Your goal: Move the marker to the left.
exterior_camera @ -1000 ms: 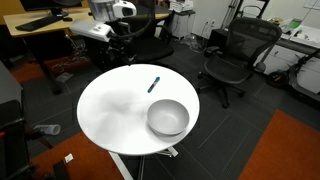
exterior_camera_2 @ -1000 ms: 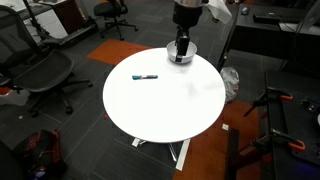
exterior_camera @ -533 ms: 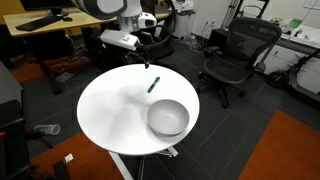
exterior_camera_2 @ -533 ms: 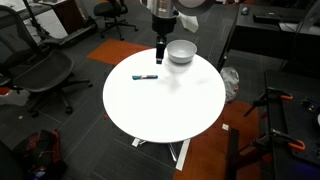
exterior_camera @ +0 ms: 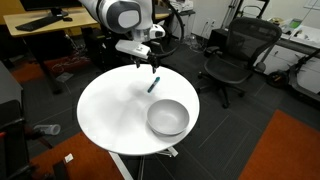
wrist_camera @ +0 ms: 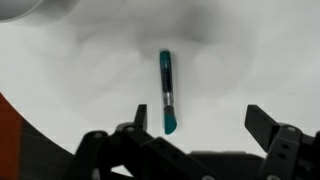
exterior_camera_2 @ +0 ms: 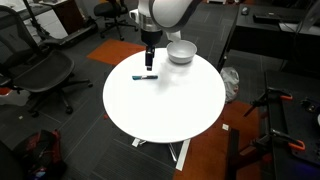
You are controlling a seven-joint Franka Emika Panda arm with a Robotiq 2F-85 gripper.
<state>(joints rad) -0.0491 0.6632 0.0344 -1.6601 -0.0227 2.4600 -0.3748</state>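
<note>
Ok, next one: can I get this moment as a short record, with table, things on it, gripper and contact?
table: round, white
marker: teal, lying flat, well inside the table's edge
bowl: grey-white, upright, apart from the marker
gripper: over the marker, jaws open
contact: none seen; marker not held

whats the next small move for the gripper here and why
Probably lower straight down, shifting slightly to centre on the marker. In the wrist view the gripper is open and the marker lies flat on the table, its lower end between the fingers but nearer one. In an exterior view the gripper appears to hang just above it.
</note>
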